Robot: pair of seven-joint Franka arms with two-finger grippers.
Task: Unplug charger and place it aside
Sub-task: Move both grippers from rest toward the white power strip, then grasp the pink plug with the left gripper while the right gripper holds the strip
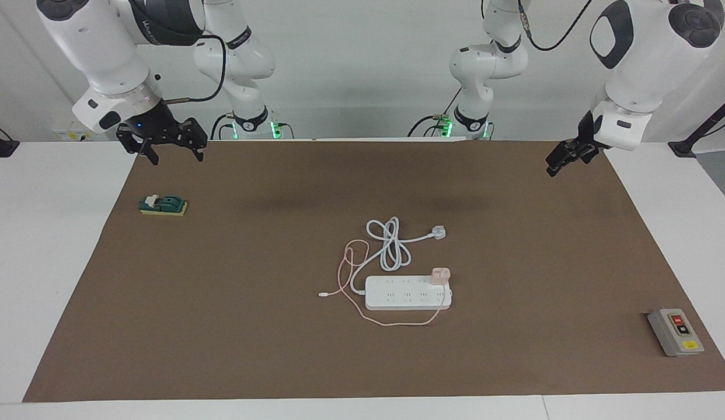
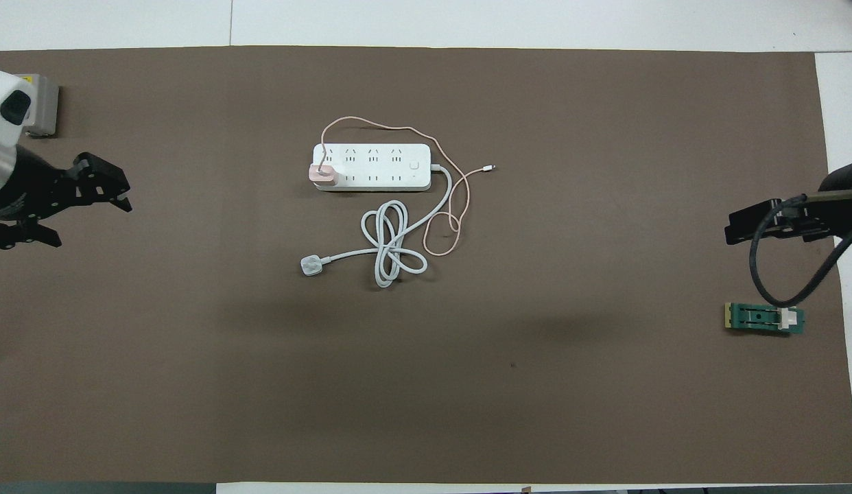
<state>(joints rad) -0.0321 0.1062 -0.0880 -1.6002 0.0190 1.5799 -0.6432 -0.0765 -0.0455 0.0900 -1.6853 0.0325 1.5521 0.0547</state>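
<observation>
The pale pink charger (image 1: 440,275) is plugged into the white power strip (image 1: 397,300) at the strip's end toward the left arm; it also shows in the overhead view (image 2: 324,175), on the strip (image 2: 381,167). Its thin pink cable (image 1: 397,322) loops around the strip on the mat. My right gripper (image 1: 175,149) is open and empty, raised over the mat's edge at the right arm's end (image 2: 733,230). My left gripper (image 1: 555,165) is open and empty, raised over the mat's edge at the left arm's end (image 2: 90,221). Both are well apart from the charger.
The strip's thick white cord (image 1: 389,248) lies coiled nearer to the robots, ending in a white plug (image 1: 437,233). A green switch block (image 1: 163,205) lies at the right arm's end. A grey button box (image 1: 676,332) lies at the left arm's end. A brown mat (image 1: 251,350) covers the table.
</observation>
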